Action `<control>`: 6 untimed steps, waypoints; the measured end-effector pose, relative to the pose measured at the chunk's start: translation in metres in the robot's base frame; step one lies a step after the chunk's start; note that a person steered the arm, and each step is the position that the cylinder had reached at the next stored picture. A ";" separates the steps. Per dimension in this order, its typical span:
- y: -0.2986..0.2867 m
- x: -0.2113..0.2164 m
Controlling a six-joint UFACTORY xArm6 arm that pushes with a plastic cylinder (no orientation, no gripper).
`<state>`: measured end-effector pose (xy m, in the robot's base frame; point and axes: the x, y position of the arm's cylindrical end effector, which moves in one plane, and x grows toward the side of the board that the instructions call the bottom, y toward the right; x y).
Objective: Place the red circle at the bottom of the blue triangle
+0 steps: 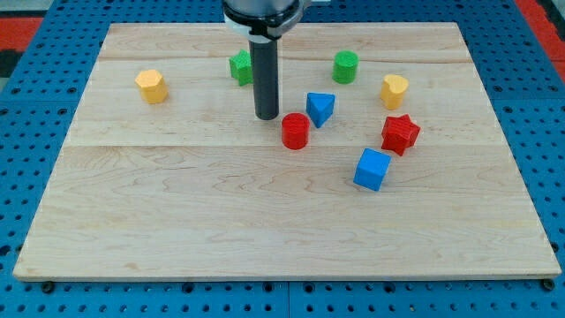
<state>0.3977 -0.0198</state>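
Note:
The red circle [295,131] is a short red cylinder standing on the wooden board near the middle. The blue triangle [320,108] lies just above and to the right of it, a small gap between them. My tip [267,117] rests on the board just left of the red circle and slightly above it, close to it but apart. The dark rod rises from the tip to the view's top.
A green block [240,67] sits partly behind the rod. A green cylinder [345,66], a yellow block [394,91], a red star-like block [400,134] and a blue cube [372,169] stand at the right. A yellow hexagon block [152,86] stands at the left. The board's edge [282,277] runs along the bottom.

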 end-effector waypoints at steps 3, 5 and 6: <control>0.022 0.016; 0.052 0.018; 0.057 0.018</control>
